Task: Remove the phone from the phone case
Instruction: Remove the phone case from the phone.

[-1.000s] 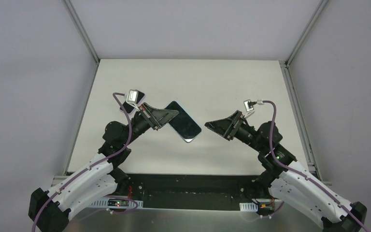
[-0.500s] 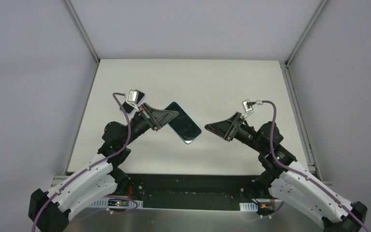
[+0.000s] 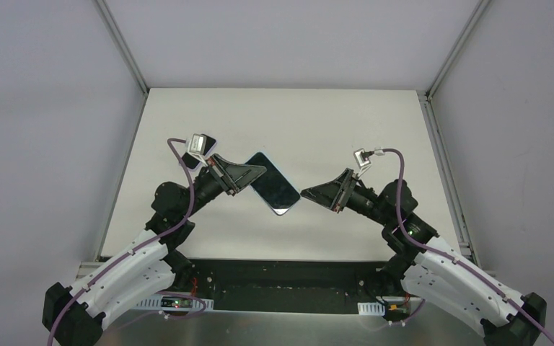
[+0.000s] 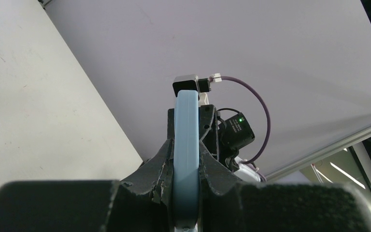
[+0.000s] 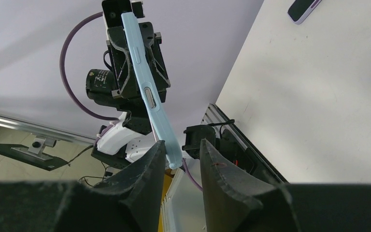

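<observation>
Above the white table, the left gripper is clenching the cased phone by its edge and holding it in the air, dark screen facing up. Nothing is parting yet: the light-blue phone case is hugging the handset all round. The right gripper is straddling the case's free end with its jaws partly spread, one finger touching the rim and a gap showing on the other side. Pinching that end, peeling the case back and freeing the phone are all remaining, I judge.
</observation>
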`<state>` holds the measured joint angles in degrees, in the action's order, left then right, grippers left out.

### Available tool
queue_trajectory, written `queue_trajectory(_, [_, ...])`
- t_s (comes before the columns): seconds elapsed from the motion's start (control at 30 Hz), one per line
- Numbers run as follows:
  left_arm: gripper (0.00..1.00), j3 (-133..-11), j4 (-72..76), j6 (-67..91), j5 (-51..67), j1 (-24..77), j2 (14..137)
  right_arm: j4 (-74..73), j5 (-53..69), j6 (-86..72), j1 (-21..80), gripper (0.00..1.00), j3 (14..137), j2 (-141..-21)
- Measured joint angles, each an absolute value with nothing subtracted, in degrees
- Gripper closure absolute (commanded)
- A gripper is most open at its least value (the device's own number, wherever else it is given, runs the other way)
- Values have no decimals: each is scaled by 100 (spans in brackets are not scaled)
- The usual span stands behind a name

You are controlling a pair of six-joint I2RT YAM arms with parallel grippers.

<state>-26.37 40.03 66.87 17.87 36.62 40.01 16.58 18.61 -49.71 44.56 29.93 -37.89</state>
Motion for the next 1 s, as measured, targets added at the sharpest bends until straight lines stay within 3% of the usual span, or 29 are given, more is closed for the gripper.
queue_trajectory(1.0, [100, -2635, 4005, 6696, 1594, 3662, 3824, 1566, 1896, -4877, 4639, 65, 3015, -3640])
